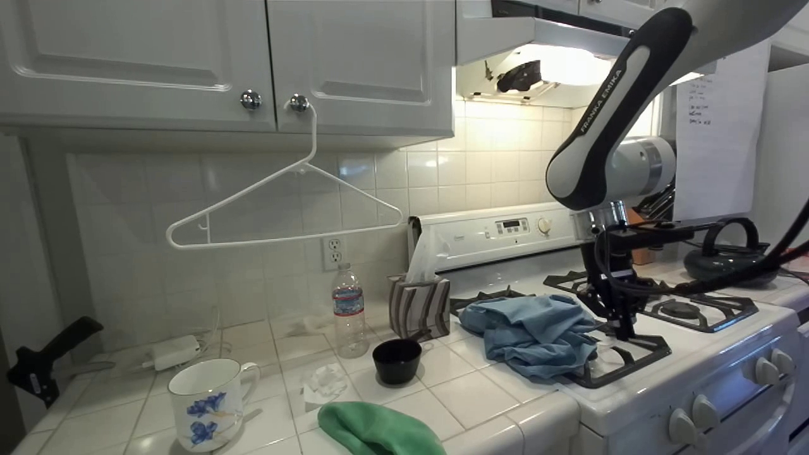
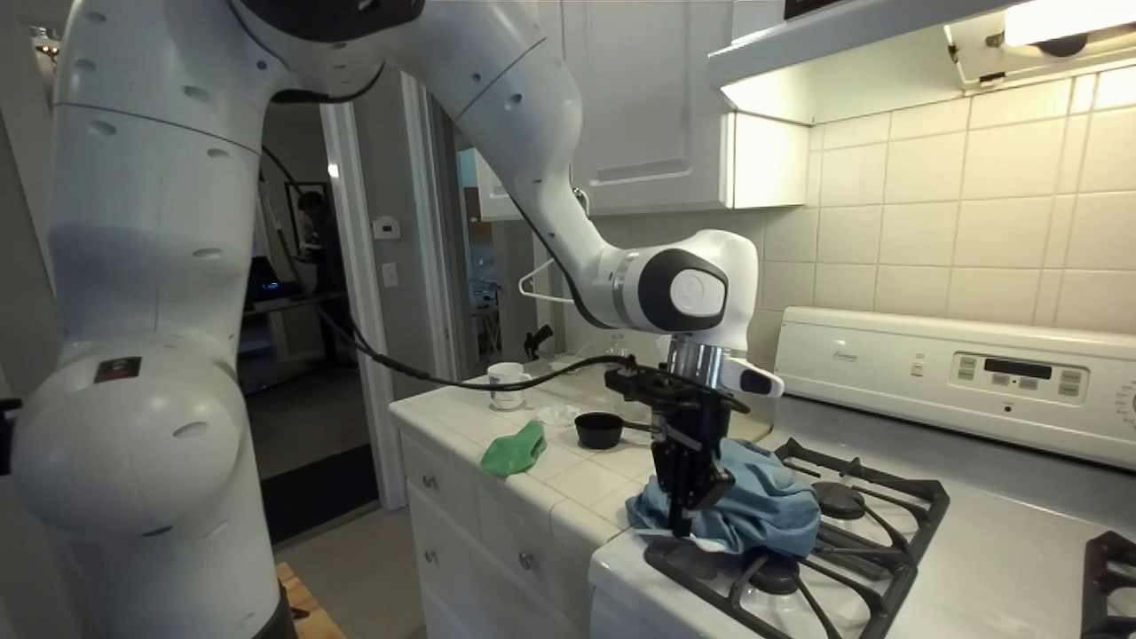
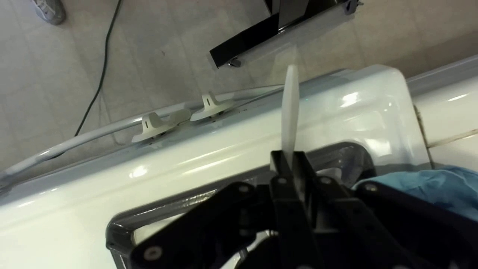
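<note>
My gripper [image 3: 287,155] is shut on a thin white flat object [image 3: 290,112]. The object sticks out beyond the fingertips; its other end is hidden between the fingers. In both exterior views the gripper [image 1: 624,332] [image 2: 682,524] points down, low over the front burner of the white stove. White edges of the held object [image 2: 657,533] show beside the fingertips in an exterior view. A crumpled blue cloth [image 1: 537,335] [image 2: 763,506] [image 3: 440,186] lies right beside the gripper, partly on the black burner grate [image 1: 651,347] [image 2: 905,581] [image 3: 160,213]. Whether gripper and cloth touch is unclear.
On the tiled counter are a black cup [image 1: 397,361] with a handle, a striped tissue box [image 1: 420,309], a bottle [image 1: 349,328], a flowered mug [image 1: 205,411] and a green cloth [image 1: 379,430]. A white hanger [image 1: 284,239] hangs from a cabinet knob. A kettle [image 1: 727,262] stands beyond the stove.
</note>
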Robot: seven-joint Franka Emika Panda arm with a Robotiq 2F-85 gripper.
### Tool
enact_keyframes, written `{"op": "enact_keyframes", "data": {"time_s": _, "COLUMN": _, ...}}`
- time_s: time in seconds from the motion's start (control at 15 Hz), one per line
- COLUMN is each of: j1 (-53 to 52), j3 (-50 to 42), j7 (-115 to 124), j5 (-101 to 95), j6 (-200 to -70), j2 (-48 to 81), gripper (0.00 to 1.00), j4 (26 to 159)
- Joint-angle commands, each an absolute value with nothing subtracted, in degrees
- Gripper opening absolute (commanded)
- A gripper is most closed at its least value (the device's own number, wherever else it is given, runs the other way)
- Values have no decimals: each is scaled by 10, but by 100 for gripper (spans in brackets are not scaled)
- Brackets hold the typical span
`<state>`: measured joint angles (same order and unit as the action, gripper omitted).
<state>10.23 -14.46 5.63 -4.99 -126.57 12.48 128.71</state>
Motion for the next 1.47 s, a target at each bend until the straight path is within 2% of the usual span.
{"op": "enact_keyframes", "data": {"time_s": 0.0, "j1": 105, "j3": -132, "j7": 45, "j5": -40, "j6": -1307, "j2": 67, "gripper": 2, "j4": 1332}}
{"op": "enact_keyframes", "data": {"time_s": 0.53, "j1": 92, "j3": -86, "j7": 24, "j5": 104, "j6": -1423, "j2": -6, "gripper": 2, "j4": 1422}}
{"op": "enact_keyframes", "data": {"time_s": 0.73, "j1": 88, "j3": -83, "j7": 33, "j5": 103, "j6": -1411, "j2": -13, "gripper": 2, "j4": 1425}}
{"op": "enact_keyframes", "data": {"time_s": 0.8, "j1": 88, "j3": -83, "j7": 40, "j5": 89, "j6": -1413, "j2": 8, "gripper": 8, "j4": 1408}}
{"op": "enact_keyframes", "data": {"time_s": 1.07, "j1": 87, "j3": -84, "j7": 40, "j5": 89, "j6": -1413, "j2": 4, "gripper": 8, "j4": 1411}}
{"op": "enact_keyframes", "data": {"time_s": 1.13, "j1": 87, "j3": -84, "j7": 40, "j5": 89, "j6": -1413, "j2": 4, "gripper": 2, "j4": 1411}}
{"op": "enact_keyframes", "data": {"time_s": 1.4, "j1": 55, "j3": -52, "j7": 74, "j5": 31, "j6": -1463, "j2": -1, "gripper": 2, "j4": 1423}}
